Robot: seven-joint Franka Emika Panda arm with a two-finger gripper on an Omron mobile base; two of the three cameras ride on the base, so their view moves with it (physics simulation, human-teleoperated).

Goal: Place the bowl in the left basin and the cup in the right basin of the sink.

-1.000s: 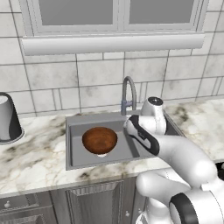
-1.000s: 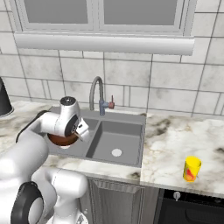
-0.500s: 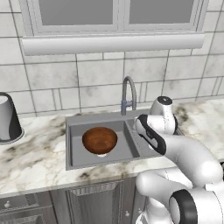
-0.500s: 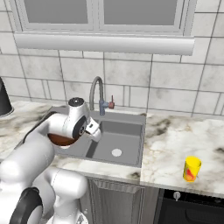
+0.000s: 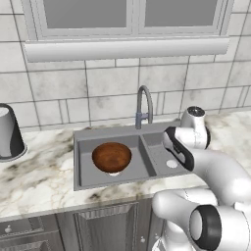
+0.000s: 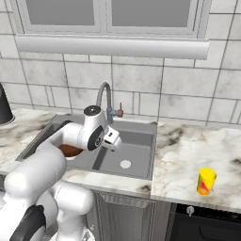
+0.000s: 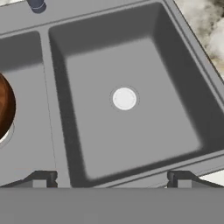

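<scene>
The reddish-brown wooden bowl [image 5: 112, 157] rests upright in the left basin [image 5: 90, 179] of the dark grey sink [image 6: 137, 125]; its rim also shows at the left edge of the hand view [image 7: 4, 107]. My gripper [image 7: 111, 179] hangs open and empty over the right basin [image 7: 153, 127], looking down on its pale drain. From the right base view the gripper [image 6: 113, 139] sits above the central divider side of that basin. The yellow cup [image 6: 206, 181] stands upright on the marble counter, well to the right of the sink, near the front edge.
An arched grey faucet [image 5: 143, 105] rises behind the divider, close to my hand. A large pale-grey tapered cylinder [image 5: 7, 132] with a black side panel stands on the counter at the far left. The marble counter [image 6: 197, 143] stretches between sink and cup.
My arm has swung rightward from the bowl and the left basin to above the right basin. The gripper has stayed open. The bowl and cup have not moved.
</scene>
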